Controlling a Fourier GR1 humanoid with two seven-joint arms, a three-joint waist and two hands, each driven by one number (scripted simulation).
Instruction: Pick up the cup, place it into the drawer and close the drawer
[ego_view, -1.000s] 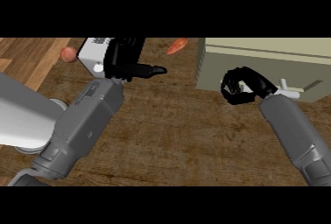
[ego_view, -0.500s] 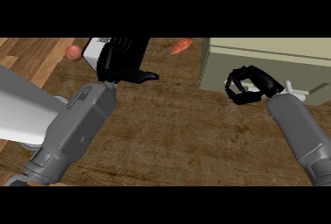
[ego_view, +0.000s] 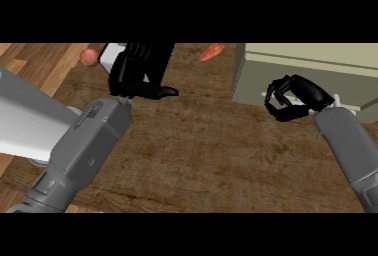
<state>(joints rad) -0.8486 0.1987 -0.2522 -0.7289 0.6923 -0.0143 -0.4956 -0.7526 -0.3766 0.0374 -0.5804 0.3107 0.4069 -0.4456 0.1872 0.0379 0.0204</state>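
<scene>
The left hand (ego_view: 136, 75) is seen at the upper left of the head view, its fingers stretched out straight and laid over a white object (ego_view: 112, 56), of which only a corner and an edge are visible; whether this is the cup cannot be told, as most of it is hidden beneath the fingers. The thumb is held out sideways to the right, over the dark wooden worktop (ego_view: 199, 150). Nothing is seen to be clasped by this hand: the fingers are extended, not wrapped round the white object.

The right hand (ego_view: 295, 97) is shown at the right, its fingers curled inward into a narrow hook with part of a white handle visible between them. It is placed at the front left corner of a pale beige cabinet body (ego_view: 310, 62), which takes up the upper right of the view; whether the fingers are touching that front cannot be told. A small white handle-like part (ego_view: 362, 106) is seen just to the right of the wrist, partly hidden by the grey forearm.

Further out, a small orange-red item (ego_view: 212, 51) is lying on the worktop between the left hand and the beige cabinet, apart from both. A rounded pinkish item (ego_view: 89, 56) is seen just left of the white object, beside a lighter strip of wood at the far left. A large light grey body (ego_view: 22, 125) fills the left edge beside the left forearm.
</scene>
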